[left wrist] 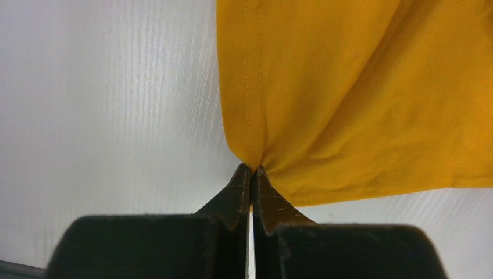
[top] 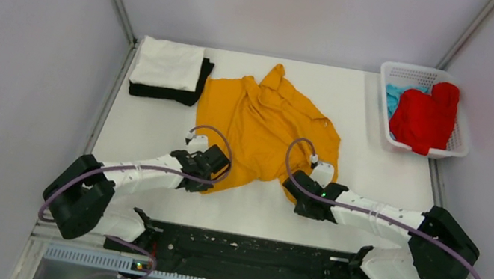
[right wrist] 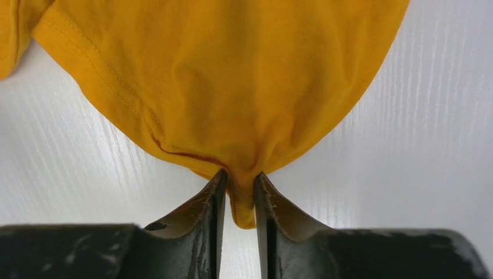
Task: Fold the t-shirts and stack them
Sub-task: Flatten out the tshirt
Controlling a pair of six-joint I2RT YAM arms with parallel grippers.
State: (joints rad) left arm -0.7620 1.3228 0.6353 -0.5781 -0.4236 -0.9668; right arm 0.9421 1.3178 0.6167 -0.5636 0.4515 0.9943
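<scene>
Now, left gripper (left wrist: 252, 170): jaws pinched shut on the near left hem of the mustard yellow cloth t-shirt (top: 269, 124).
Right gripper (right wrist: 239, 180): jaws almost shut, squeezing that shirt's near edge.
Mustard shirt: crumpled, middle of the white table (top: 373, 183).
Far left corner: folded white t-shirt (top: 167, 63) on a folded black t-shirt (top: 164, 93).
Far right corner: white plastic lattice basket (top: 422, 70) holding a red t-shirt (top: 426, 116) and a light blue t-shirt (top: 392, 96).
</scene>
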